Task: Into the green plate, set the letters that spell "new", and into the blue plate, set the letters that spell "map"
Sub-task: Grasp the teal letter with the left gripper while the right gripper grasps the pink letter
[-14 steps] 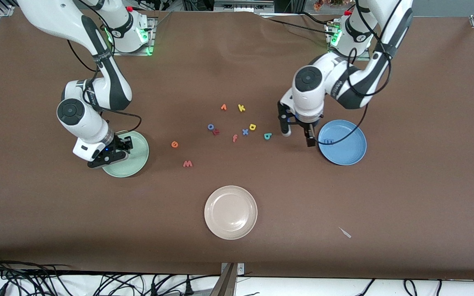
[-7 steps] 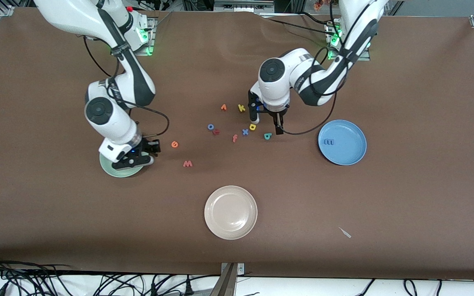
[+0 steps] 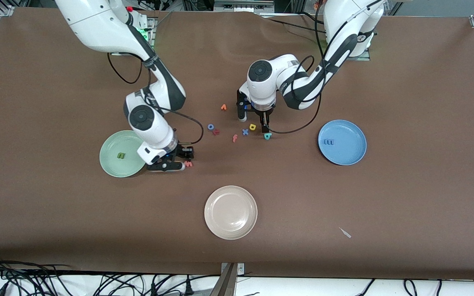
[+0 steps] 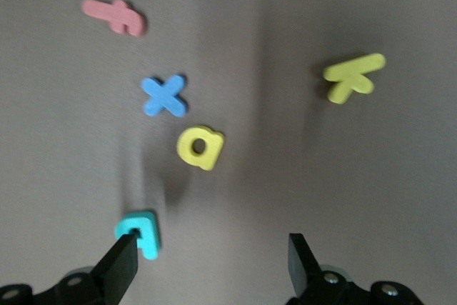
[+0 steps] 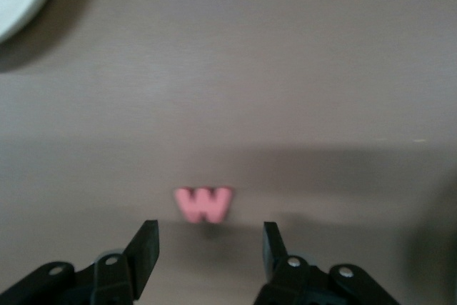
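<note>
Front view: the green n (image 3: 121,156) lies in the green plate (image 3: 111,162) and the blue m (image 3: 328,142) in the blue plate (image 3: 350,154), both plates mid-tabletop toward opposite ends.

Left wrist view: the left gripper (image 4: 214,262) is spread wide over the teal p (image 4: 142,232), near the yellow a (image 4: 201,146).

Right wrist view: the right gripper (image 5: 209,244) is parted, empty, over the salmon w (image 5: 204,203).

Green n (image 3: 121,156) in green plate (image 3: 111,162).

The right gripper (image 3: 170,161) has left the green plate (image 3: 113,164) and is now low over the salmon w (image 3: 188,164), jaws apart. The dark green n (image 3: 121,156) now shows in that plate. The left gripper (image 3: 254,120) has moved from beside the blue plate (image 3: 352,154) to near the yellow a (image 3: 252,127), jaws wide, hiding the yellow k (image 4: 353,76) from the front camera.
</note>
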